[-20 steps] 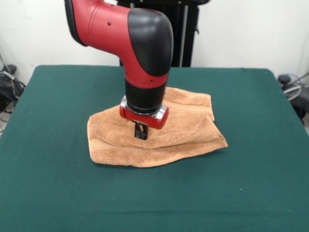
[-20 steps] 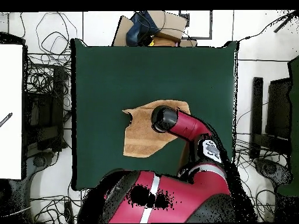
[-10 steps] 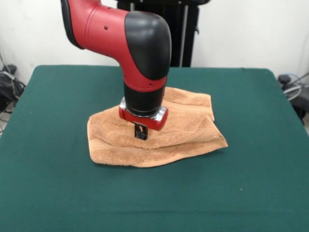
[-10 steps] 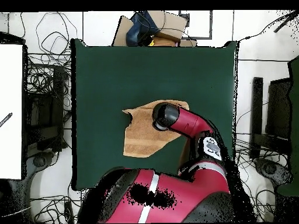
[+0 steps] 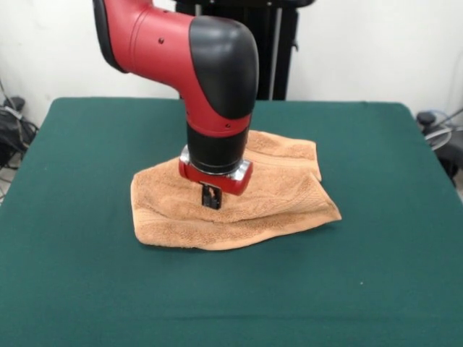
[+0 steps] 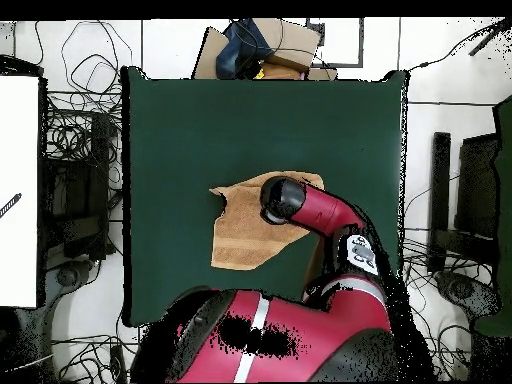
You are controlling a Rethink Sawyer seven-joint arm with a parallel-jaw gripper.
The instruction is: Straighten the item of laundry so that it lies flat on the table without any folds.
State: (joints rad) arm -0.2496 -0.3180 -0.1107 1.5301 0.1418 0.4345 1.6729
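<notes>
Gripper [image 5: 210, 197] is showing as one short dark stub below the red wrist ring, its tip meeting the towel [image 5: 173, 210] near the cloth's middle; how far the fingers are parted cannot be told, nor whether any terry is pinched between them. The arm [image 5: 217, 87] is reaching in from the upper left of the front view, bending at a rounded black elbow cap and dropping straight down through a black cylinder to the wrist, so the tool is standing vertical over the cloth. In the overhead view the arm [image 6: 315, 212] is stretching from the base toward the towel [image 6: 240, 235] and covering part of its right half. The towel is lying near the centre of the tabletop [image 5: 87, 289], well clear of all four edges. It is light orange-tan looped terry, rumpled rather than flat: a folded-over layer is forming a ridge running toward a pointed corner on the front view's right, and a second layer is showing behind it toward the far edge. A woven band is showing near the hem on the left side. The tabletop is a dark green, felt-like cloth.
</notes>
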